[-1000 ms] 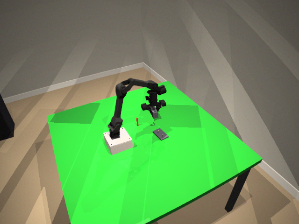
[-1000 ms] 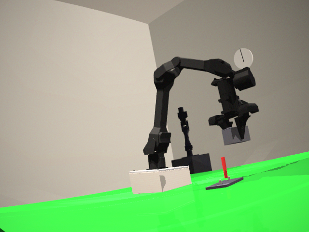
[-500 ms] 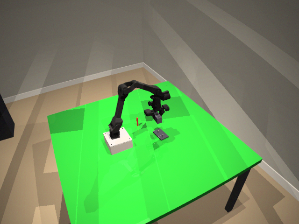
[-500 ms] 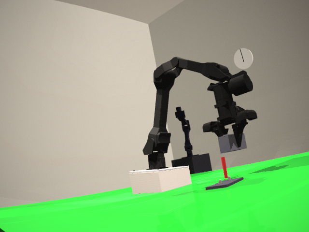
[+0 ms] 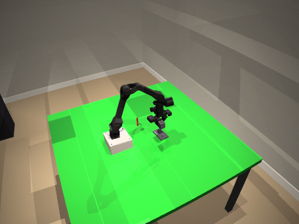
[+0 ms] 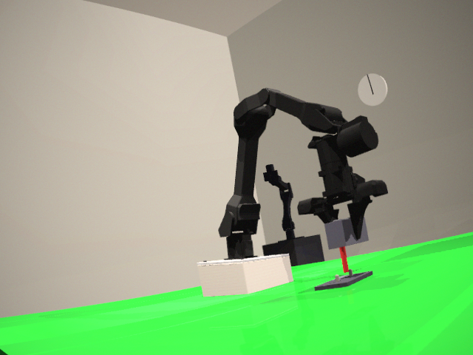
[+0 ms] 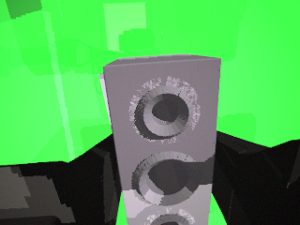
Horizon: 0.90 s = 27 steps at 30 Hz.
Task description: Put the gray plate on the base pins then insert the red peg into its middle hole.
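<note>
- the gripper [image 6: 345, 221] is clamped on the gray plate [image 6: 345, 234], carrying it in the air above the base [image 6: 344, 280] so its holes can meet the two pins.
- the red peg [image 5: 137, 121] stands upright on the table [image 5: 205, 154], near the base, not yet needed.

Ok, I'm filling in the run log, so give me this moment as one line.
phase: plate placement | end effector: shut on gray plate | plate: above base, off pins | red peg: upright on table, untouched
</note>
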{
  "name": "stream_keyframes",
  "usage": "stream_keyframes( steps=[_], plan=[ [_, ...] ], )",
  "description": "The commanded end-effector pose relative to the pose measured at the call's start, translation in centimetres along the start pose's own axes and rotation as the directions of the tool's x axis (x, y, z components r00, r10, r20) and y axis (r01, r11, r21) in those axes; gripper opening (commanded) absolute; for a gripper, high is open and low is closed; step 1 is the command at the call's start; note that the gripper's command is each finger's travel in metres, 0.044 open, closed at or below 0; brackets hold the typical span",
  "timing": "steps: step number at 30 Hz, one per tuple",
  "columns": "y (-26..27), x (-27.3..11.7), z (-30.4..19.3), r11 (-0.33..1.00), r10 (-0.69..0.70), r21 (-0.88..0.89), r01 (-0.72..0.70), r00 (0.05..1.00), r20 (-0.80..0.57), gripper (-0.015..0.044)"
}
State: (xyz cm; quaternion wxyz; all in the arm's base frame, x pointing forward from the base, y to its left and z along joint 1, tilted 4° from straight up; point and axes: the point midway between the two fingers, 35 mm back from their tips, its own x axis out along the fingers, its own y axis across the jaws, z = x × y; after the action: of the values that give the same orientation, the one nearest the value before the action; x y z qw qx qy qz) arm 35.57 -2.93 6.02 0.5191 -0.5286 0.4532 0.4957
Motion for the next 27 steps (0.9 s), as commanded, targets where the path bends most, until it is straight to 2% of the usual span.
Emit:
stream_keyframes(
  steps=[1,8,27],
  plan=[
    [0.4,0.7,-0.9,1.000,0.006,-0.024,-0.006,1.000,0.007,0.0000],
    [0.8,1.7,-2.7,0.998,0.005,-0.068,-0.005,1.000,0.008,0.0000],
    [0.8,1.8,-2.7,0.998,0.005,-0.070,-0.005,1.000,0.008,0.0000]
  ],
)
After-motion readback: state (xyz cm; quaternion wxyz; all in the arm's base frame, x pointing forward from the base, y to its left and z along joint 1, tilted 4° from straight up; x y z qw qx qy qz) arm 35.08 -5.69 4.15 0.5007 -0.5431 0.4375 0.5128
